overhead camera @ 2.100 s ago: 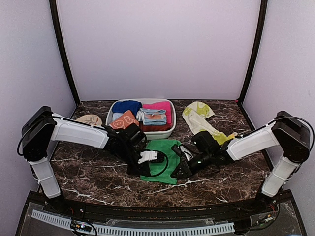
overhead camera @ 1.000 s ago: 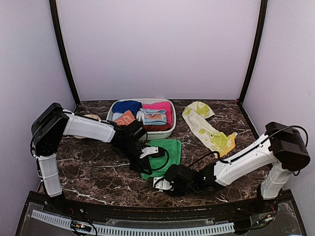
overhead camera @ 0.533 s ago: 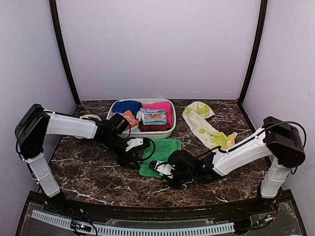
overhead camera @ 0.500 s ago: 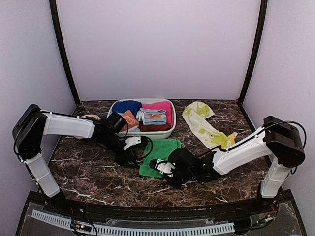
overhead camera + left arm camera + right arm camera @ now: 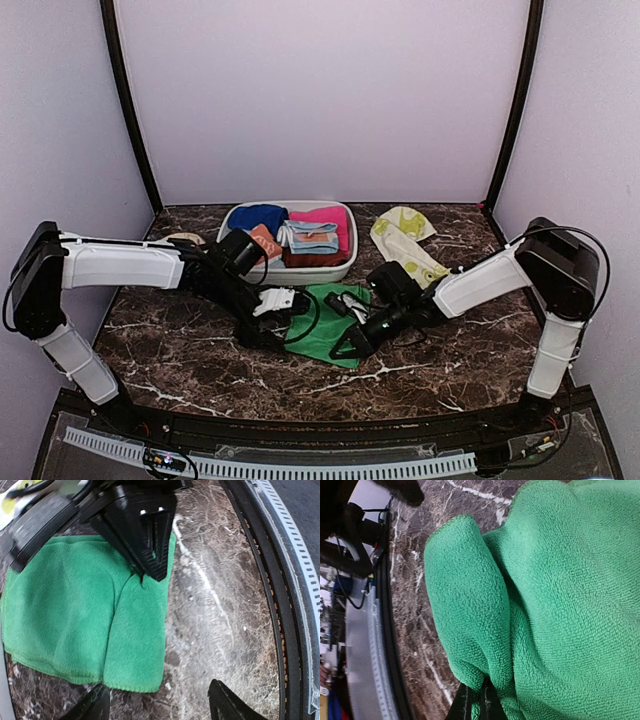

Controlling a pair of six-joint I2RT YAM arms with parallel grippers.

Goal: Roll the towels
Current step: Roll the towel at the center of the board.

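Near edge: right hand pinched shut on a raised fold of the green towel, mid-bench; left hand wide over its corner, holding nothing. Advice: turn the fold over tight and even; left hand should pin the cloth flat; cream towel lies behind, unrolled.

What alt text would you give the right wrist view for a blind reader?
The right pincer is shut on a raised fold of the green towel, which fills most of the view. Dark marble table shows at left.
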